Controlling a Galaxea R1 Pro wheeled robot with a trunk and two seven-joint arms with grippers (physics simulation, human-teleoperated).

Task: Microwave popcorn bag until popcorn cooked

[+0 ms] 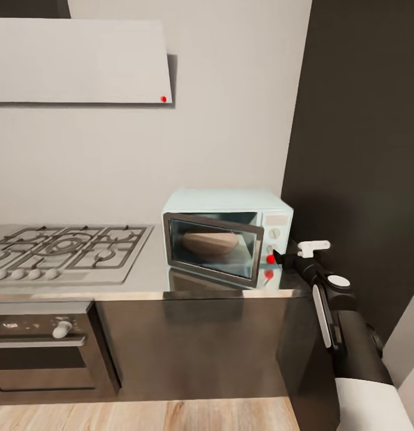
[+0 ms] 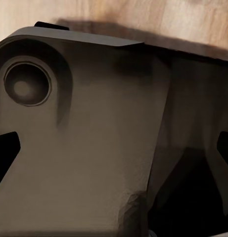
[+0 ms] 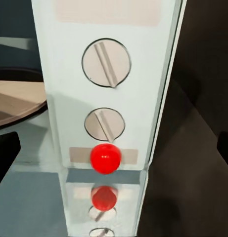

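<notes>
Where the steel surface (image 1: 147, 272) meets the dark wall at centre right of the head frame stands the microwave (image 1: 228, 233), door ajar. Bag (image 1: 210, 242): inside, behind the glass, frame centre. Right pincer (image 1: 277, 258): at the panel's red dot (image 1: 270, 258); whether its fingers are apart or together cannot be told. Right wrist frame: two knobs, upper (image 3: 106, 62) and lower (image 3: 104, 124), red dot (image 3: 105, 158) just beneath. Hob (image 1: 63, 248): left. Left pincer: state cannot be told
</notes>
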